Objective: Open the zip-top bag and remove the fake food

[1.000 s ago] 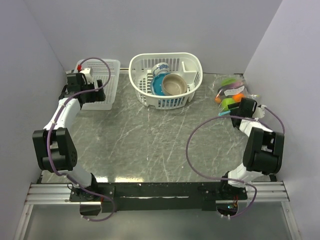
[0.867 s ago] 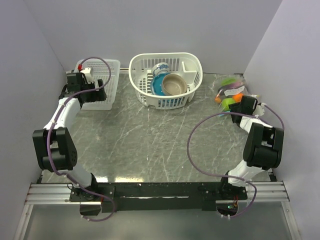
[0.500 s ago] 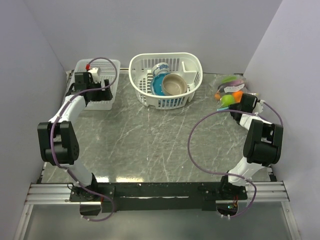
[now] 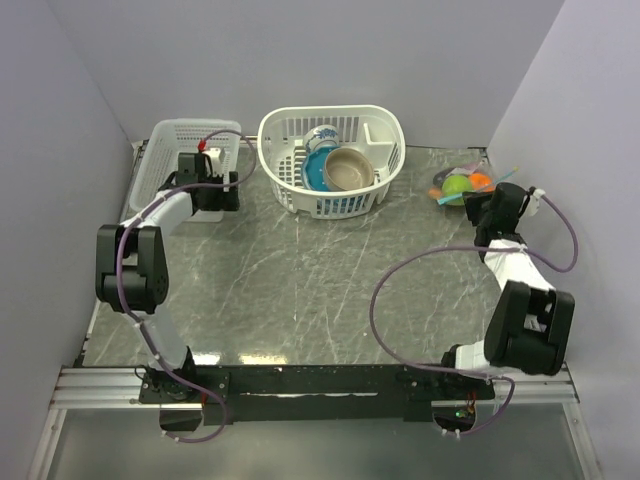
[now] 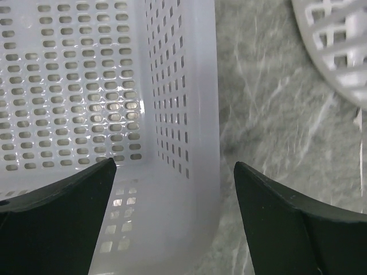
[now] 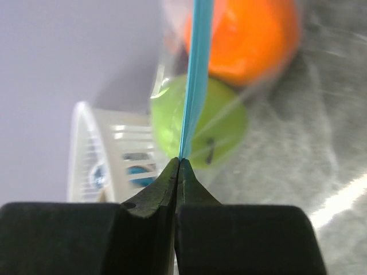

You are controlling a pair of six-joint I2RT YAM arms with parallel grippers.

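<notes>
Right gripper (image 6: 179,163) pinches the teal zip strip (image 6: 195,74) of the zip-top bag (image 4: 447,178), its jaws closed flat partway along the strip. The bag lies on the table (image 4: 330,280), to the right of the white basket (image 4: 300,125) as seen from above. Through the clear film the fake food (image 4: 460,185) shows as an orange ball (image 6: 246,34) and a green fruit (image 6: 200,126) crowded against the strip; any other pieces are too blurred to name. On the other side of the white basket, the left gripper (image 5: 175,172) hangs with jaws spread wide and empty, straddling a corner wall of the mesh tray (image 5: 69,86), well apart from the bag. The pouch looks thin, soft and slick, and light enough to slide or lift whole if one lip alone is pulled. The toys inside look hard and apt to roll once freed. The stiffer zip strip appears the soundest place to hold, and parting it would likely call for a second grip on the opposite lip
</notes>
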